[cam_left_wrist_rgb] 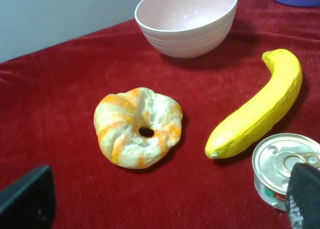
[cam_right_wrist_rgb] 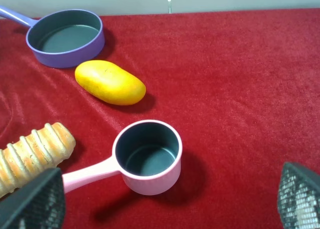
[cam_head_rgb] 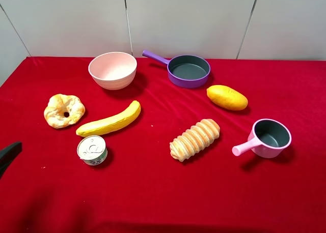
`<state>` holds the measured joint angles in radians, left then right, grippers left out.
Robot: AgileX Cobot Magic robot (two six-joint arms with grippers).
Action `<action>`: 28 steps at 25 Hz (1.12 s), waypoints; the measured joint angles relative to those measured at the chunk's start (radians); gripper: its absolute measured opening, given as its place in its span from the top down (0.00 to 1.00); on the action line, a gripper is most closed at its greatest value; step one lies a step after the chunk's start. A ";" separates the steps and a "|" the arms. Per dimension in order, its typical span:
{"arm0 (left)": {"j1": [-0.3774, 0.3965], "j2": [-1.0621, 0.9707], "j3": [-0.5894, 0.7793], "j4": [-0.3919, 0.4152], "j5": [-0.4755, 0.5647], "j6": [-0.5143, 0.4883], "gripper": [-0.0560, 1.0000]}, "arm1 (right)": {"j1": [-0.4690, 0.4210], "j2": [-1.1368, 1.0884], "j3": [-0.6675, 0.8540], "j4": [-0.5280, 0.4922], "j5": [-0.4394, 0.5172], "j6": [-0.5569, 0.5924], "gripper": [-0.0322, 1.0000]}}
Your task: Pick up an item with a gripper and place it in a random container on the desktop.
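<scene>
Our right gripper (cam_right_wrist_rgb: 167, 196) has its jaws spread wide. Just ahead of it sits the small pink plastic saucepan (cam_right_wrist_rgb: 148, 156). Past that, the smooth yellow-orange oval toy mango (cam_right_wrist_rgb: 110, 82) lies on the red cloth desktop (cam_right_wrist_rgb: 240, 79). Farthest out is the shallow purple frying pan (cam_right_wrist_rgb: 65, 37), near the mango but apart. Our left gripper (cam_left_wrist_rgb: 165, 194) is spread wide too, with a twisted orange-streaked bread ring (cam_left_wrist_rgb: 138, 127) just ahead.
</scene>
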<state>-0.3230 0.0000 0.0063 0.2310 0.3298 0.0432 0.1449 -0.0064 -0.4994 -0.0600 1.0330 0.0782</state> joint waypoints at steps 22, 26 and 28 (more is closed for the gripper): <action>0.000 0.000 0.000 0.000 0.000 0.000 0.09 | 0.000 0.000 0.000 0.000 0.000 0.000 0.35; 0.000 0.000 0.000 0.000 0.000 0.000 0.09 | 0.000 0.000 0.000 0.000 0.000 0.000 0.35; 0.000 0.000 0.000 0.000 0.000 0.000 0.09 | 0.000 0.000 0.000 0.000 0.000 0.000 0.35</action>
<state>-0.3230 0.0000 0.0063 0.2310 0.3298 0.0432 0.1449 -0.0064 -0.4994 -0.0600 1.0330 0.0782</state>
